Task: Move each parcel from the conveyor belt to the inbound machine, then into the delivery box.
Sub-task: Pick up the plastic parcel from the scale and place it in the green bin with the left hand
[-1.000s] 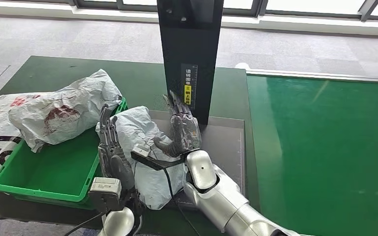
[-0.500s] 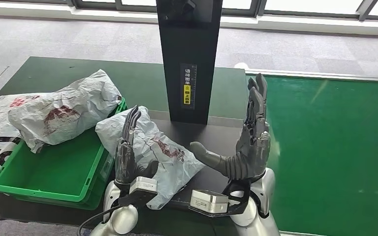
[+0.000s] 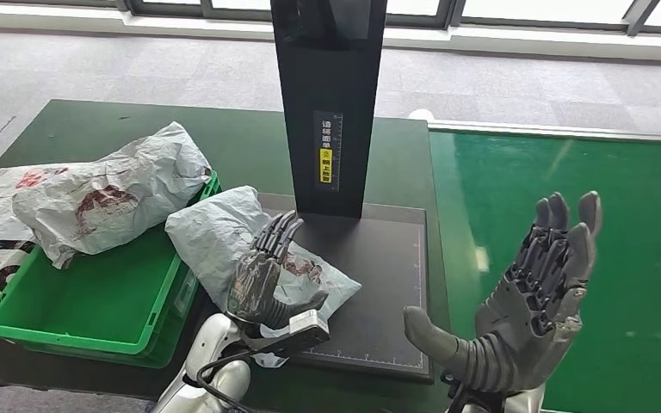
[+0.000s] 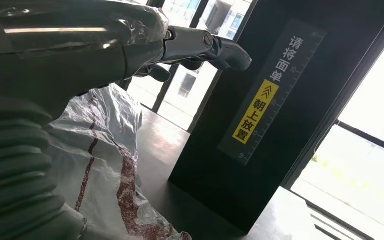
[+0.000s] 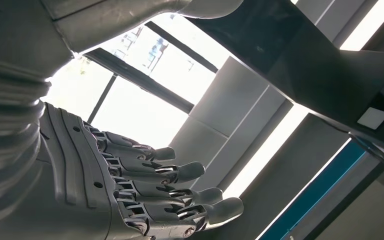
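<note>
Grey parcel [image 3: 250,245] overhangs the inbound machine [image 3: 370,284]; my left hand [image 3: 262,280] only rests on it, my right hand [image 3: 525,310] is released, so it could slip off.

Surfaces: mostly plastic film, moulded plastic, glossy panel.

Parcel [image 3: 250,237] under the left hand's fingers [image 3: 268,245]: crinkled grey plastic film, faint sheen, red print. Left hand [image 3: 258,280]: dark, semi-gloss segments. Right hand [image 3: 525,314]: grey matt plastic, ribbed. Inbound machine column [image 3: 329,103] beyond the fingertips: glossy black panel, yellow sticker; its base plate [image 3: 379,275] matt dark grey. Delivery box [image 3: 86,301]: smooth green plastic. Conveyor belt [image 3: 568,215]: green, slight shine.
</note>
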